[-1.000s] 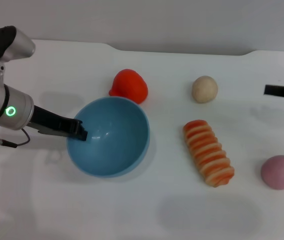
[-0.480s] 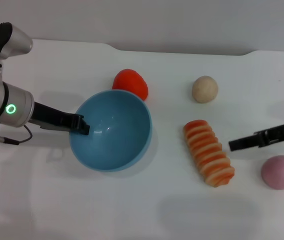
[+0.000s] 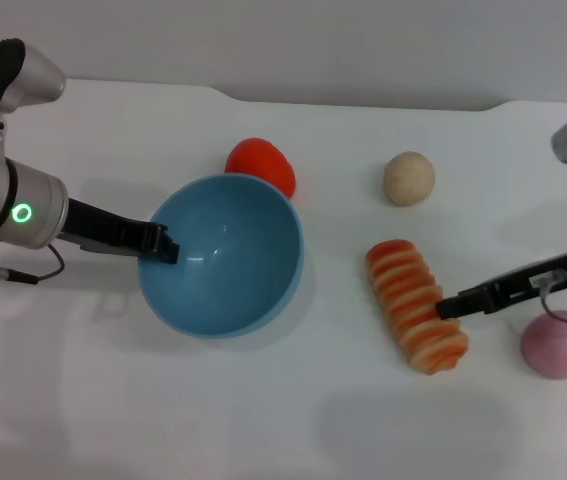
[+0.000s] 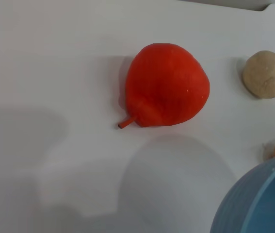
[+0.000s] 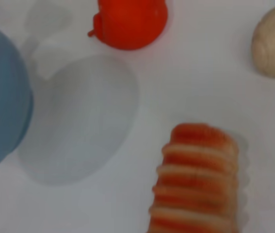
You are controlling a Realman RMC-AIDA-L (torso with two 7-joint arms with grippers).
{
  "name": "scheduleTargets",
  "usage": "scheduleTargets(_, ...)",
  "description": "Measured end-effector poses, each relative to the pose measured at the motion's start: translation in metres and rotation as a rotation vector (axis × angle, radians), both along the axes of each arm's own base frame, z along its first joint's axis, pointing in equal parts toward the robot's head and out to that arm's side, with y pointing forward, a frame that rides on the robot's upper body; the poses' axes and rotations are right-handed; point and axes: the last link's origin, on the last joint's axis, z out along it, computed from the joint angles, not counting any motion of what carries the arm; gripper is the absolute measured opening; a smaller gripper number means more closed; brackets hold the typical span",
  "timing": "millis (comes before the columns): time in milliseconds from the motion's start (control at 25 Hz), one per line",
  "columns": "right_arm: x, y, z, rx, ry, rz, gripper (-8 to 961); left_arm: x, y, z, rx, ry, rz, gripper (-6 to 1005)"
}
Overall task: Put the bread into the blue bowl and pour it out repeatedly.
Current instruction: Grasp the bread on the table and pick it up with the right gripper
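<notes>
The left gripper [image 3: 160, 248] pinches the near-left rim of the blue bowl [image 3: 225, 256], which is held tipped slightly above the white worktop [image 3: 283, 420], its hollow facing up and holding nothing. The right gripper [image 3: 451, 306] reaches in from the right, its tip touching or just over the side of the bread [image 3: 416, 305]; I cannot tell whether its fingers are spread. The bread lies striped side up, to the right of the bowl and apart from it. Around them sit 3 toys: a red fruit [image 3: 261, 165] just behind the bowl, a beige ball [image 3: 408, 178] behind the bread, and a pink ball [image 3: 556, 344] near the right arm. No writing is readable.
</notes>
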Motion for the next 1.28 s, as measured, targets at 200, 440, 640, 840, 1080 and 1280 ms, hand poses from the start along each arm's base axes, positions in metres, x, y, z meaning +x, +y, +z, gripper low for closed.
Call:
scheduleTargets(200,-0.006,0.011,-0.013,0.026,-0.017,0.007,322,-0.001,0.0,0.001,0.003,0.0,0.002,-1)
scheduleTargets(440,-0.015,0.019,-0.026,0.043,-0.006,0.002,319,0.001,0.003,0.004,0.011,0.001,-0.003,-1)
scheduleTargets(640,-0.019,0.017,-0.038,0.057,0.047,-0.039,316,0.004,0.003,0.004,0.003,-0.003,-0.009,0)
scheduleTargets(840,-0.014,0.015,-0.047,0.079,0.041,-0.051,314,0.004,0.001,0.004,-0.001,-0.004,-0.01,0)
scheduleTargets(1080,-0.01,0.014,-0.049,0.093,0.03,-0.057,311,0.003,-0.001,0.004,-0.002,-0.004,-0.009,0)
scheduleTargets(1280,-0.009,0.012,-0.046,0.097,0.063,-0.039,308,0.003,-0.003,0.003,-0.015,-0.003,-0.011,-1)
